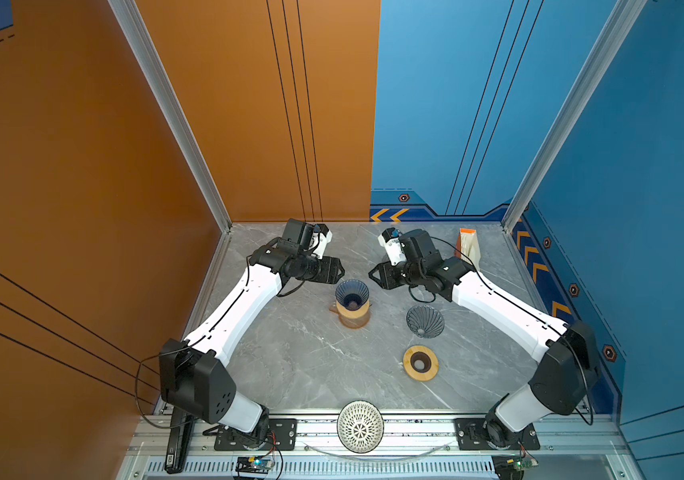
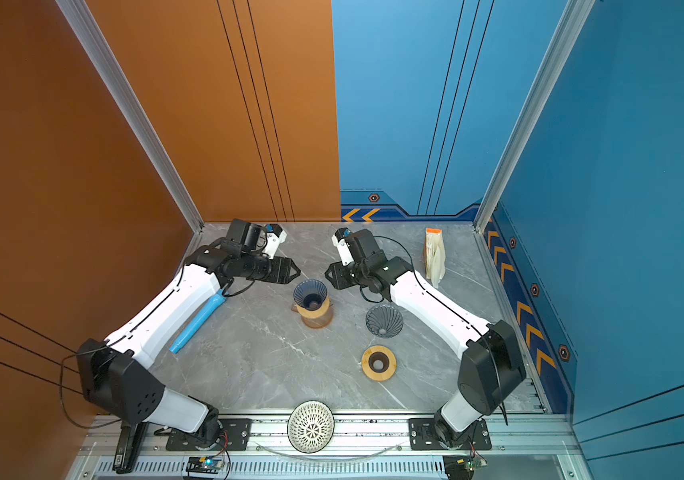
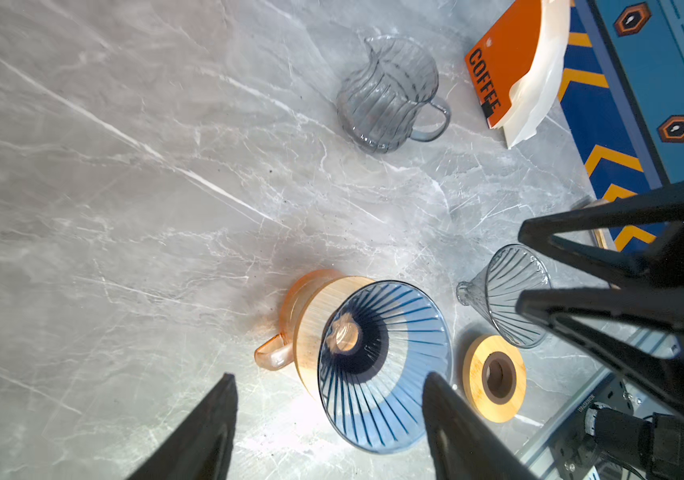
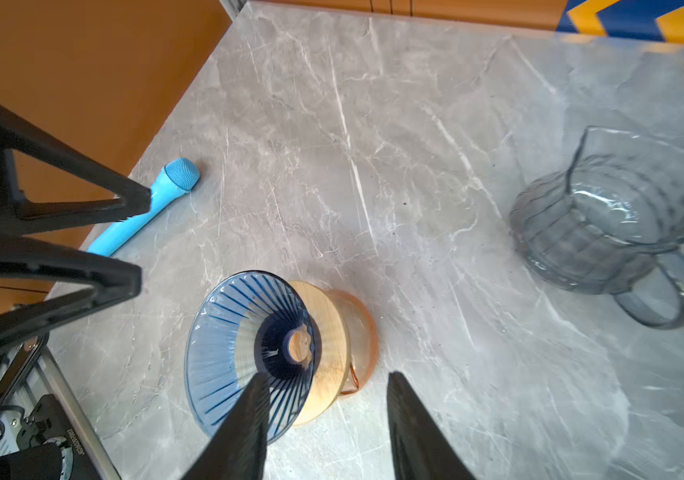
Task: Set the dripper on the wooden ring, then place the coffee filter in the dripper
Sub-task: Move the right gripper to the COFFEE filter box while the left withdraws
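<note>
With jaws parted and empty, the left gripper [image 1: 338, 272] and right gripper [image 1: 374, 275] flank the blue glass dripper [image 1: 351, 293], apparently seated on its amber server [image 1: 354, 320] ready for lining, while the pack of coffee filters [image 1: 469, 248] waits untouched behind the right gripper, on the grey marble tabletop [image 1: 311, 365] between the orange wall [image 1: 82, 166] and blue wall [image 1: 643, 166].

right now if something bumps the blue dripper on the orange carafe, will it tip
The blue dripper looks like thin ribbed glass: probably rigid, slick, breakable. Its wide cone sits high on a wooden collar over the orange carafe, so a push at the rim would likely tip it rather than slide it.
</note>
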Action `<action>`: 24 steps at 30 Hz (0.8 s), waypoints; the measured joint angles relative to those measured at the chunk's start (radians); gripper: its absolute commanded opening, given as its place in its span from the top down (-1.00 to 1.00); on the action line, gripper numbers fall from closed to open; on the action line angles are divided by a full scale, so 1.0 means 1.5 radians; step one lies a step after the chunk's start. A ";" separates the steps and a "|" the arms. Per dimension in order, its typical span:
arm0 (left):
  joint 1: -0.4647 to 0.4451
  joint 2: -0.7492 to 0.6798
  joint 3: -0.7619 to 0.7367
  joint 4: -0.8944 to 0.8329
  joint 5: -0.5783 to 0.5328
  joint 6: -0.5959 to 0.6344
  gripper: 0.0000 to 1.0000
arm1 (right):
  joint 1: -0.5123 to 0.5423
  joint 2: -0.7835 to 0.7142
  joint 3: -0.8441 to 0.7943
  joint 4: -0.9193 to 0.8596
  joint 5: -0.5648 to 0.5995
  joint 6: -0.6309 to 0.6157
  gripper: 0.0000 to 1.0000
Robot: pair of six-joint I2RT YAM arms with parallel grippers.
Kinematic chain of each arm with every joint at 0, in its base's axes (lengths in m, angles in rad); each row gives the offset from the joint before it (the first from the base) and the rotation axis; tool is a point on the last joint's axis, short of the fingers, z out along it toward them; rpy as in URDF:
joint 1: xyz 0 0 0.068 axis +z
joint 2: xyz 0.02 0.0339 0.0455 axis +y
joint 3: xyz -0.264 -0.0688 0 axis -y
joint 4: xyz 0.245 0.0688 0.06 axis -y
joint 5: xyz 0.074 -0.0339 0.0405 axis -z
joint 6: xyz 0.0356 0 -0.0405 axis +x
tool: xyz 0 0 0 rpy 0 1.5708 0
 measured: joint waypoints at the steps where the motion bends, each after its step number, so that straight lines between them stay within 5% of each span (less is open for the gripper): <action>1: 0.000 -0.012 0.000 0.007 -0.005 0.000 -0.51 | -0.008 -0.012 -0.005 -0.001 0.009 -0.003 0.09; 14: -0.009 -0.172 -0.145 0.139 -0.048 -0.003 -0.98 | -0.195 -0.142 -0.107 -0.034 0.136 -0.059 0.09; 24: 0.001 -0.234 -0.222 0.164 -0.079 -0.003 -0.96 | -0.346 -0.126 -0.137 -0.044 0.165 -0.056 0.24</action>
